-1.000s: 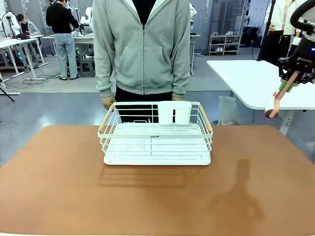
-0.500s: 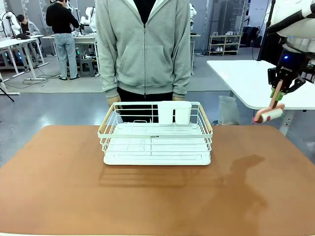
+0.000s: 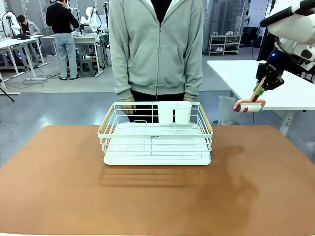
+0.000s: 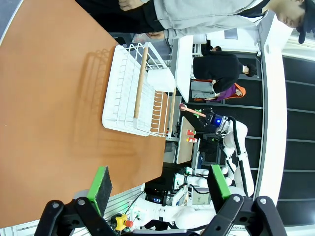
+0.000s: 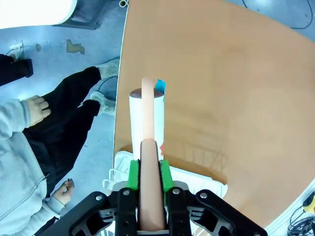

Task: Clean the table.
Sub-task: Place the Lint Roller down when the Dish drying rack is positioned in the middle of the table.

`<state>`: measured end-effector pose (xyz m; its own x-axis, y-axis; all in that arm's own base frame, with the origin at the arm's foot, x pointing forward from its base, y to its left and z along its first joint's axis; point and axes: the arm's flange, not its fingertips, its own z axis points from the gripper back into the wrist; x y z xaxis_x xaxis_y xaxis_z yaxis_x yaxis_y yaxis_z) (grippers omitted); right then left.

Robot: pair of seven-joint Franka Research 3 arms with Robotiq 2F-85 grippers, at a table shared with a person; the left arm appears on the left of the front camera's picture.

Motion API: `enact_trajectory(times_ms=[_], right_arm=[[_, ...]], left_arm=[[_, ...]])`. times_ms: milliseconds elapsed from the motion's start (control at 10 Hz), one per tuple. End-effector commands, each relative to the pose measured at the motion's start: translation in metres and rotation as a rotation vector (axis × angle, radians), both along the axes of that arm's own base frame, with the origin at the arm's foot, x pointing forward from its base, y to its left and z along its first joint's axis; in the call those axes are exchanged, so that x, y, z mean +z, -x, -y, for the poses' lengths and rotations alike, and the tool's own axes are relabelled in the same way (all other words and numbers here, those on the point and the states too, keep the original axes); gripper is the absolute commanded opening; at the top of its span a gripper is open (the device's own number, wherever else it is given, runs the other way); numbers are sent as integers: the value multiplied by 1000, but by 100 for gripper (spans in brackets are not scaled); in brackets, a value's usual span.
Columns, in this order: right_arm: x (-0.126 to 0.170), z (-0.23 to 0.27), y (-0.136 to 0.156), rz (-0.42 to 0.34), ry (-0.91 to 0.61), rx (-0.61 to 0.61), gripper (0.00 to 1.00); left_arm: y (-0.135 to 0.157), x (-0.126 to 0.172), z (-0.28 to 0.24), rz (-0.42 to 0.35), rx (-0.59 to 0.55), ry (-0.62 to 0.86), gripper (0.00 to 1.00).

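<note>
While a person (image 3: 156, 46) in a grey hoodie stands at the far edge, the right gripper (image 3: 263, 84) clamps a pink-handled lint roller (image 3: 250, 105) high above the terracotta table (image 3: 59, 187), right of the white wire rack (image 3: 156, 133); the left gripper (image 4: 160, 189) hangs wide apart, empty.

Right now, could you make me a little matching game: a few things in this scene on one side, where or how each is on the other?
Things:
1. lint roller
2. rack
3. left tool
4. person

Places or states:
A. open, nothing between its pads
B. standing at the table's far edge
C. held up in the air by the right tool
D. sitting on the table, near the far side

Pairs: 1-C, 2-D, 3-A, 4-B
</note>
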<state>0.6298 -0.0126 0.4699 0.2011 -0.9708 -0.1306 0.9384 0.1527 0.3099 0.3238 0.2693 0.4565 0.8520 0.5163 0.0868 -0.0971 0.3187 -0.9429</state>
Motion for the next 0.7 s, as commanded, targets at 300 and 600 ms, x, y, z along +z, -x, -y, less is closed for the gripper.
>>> enact_trajectory(times_ms=[300,600], right_arm=[[-64,-21,59,87,45,-64,21],[-102,-36,91,109,83,-66,21]], left_arm=[[3,2,-1,10,-5,8,100],[3,2,-1,10,-5,8,100]])
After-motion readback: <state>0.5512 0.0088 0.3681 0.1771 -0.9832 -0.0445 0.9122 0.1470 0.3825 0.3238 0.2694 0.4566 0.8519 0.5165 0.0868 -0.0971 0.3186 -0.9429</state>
